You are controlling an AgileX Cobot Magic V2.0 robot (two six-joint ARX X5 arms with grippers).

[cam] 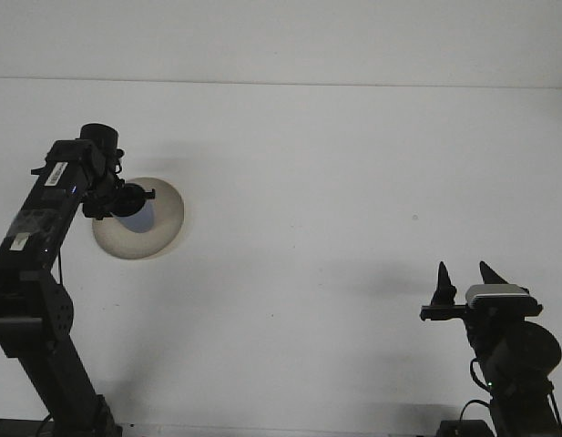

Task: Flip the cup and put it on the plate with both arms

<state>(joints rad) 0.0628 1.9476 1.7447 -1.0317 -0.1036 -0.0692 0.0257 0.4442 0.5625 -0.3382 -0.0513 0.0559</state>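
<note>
A beige plate (pixel 168 217) lies on the white table at the left. My left gripper (pixel 131 200) hangs over the plate's left half, shut on a small pale blue-white cup (pixel 140 218). The cup shows just below the dark fingers, over the plate's middle; whether it touches the plate I cannot tell. At the bottom right, far from the plate, my right gripper (pixel 465 279) points upward and stands open, with nothing between its two black fingers.
The left arm (pixel 39 237) rises from the bottom left corner up to the plate. The table's far edge (pixel 281 82) runs across the top against a pale wall.
</note>
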